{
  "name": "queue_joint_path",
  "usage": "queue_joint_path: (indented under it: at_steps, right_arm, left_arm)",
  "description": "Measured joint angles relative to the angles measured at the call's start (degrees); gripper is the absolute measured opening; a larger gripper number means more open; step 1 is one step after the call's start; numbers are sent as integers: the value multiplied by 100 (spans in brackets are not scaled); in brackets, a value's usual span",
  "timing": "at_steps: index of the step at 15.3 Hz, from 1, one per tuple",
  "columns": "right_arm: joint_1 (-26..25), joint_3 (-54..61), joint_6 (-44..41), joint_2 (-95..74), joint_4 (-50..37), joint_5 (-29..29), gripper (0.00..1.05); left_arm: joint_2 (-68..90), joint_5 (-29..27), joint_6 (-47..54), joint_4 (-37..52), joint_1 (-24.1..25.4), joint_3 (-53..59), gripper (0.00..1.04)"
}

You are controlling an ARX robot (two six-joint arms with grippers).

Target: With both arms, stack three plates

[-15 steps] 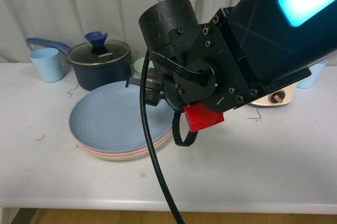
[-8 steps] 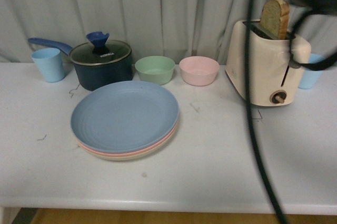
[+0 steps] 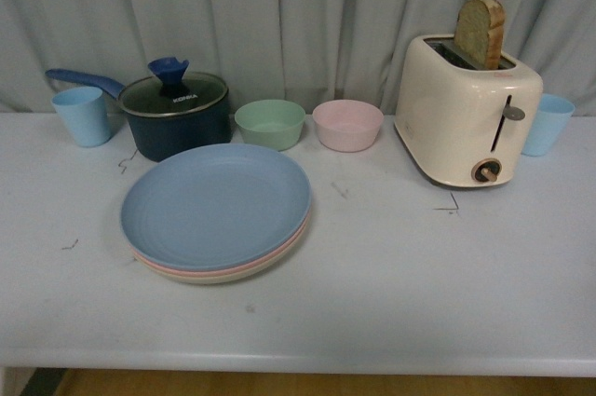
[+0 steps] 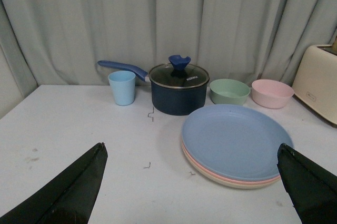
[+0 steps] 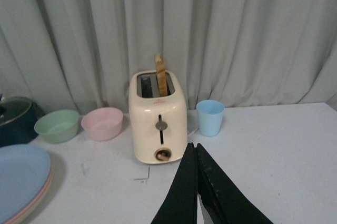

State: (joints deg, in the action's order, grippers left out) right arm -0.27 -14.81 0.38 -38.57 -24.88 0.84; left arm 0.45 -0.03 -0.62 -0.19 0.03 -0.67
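Underneath the round matte blue plate [image 3: 215, 205], mere pink [image 3: 279, 253] and cream [image 3: 244, 273] plate rims — left claw [image 4: 192, 182] spread wide, right claw [image 5: 196, 156] pressed together.

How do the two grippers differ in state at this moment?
In its wrist view, the left gripper is open, its fingers far apart at either side of the picture, framing the plates. The right gripper is shut, fingers pressed together, pointing towards the toaster. The left faces the stack; the right faces away from it. Both are black, hold nothing, and are out of the front view.
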Motion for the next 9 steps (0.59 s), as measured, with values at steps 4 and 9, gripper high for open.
queue_joint_path:
  at_steps: [4, 9]
  right_arm:
    - [26, 647, -2, 625, 87, -83, 2]
    - [26, 1067, -2, 1368, 424, -83, 2]
  left_arm:
    - [0, 2, 0, -2, 0, 0, 98]
    - [0, 0, 0, 0, 0, 0, 98]
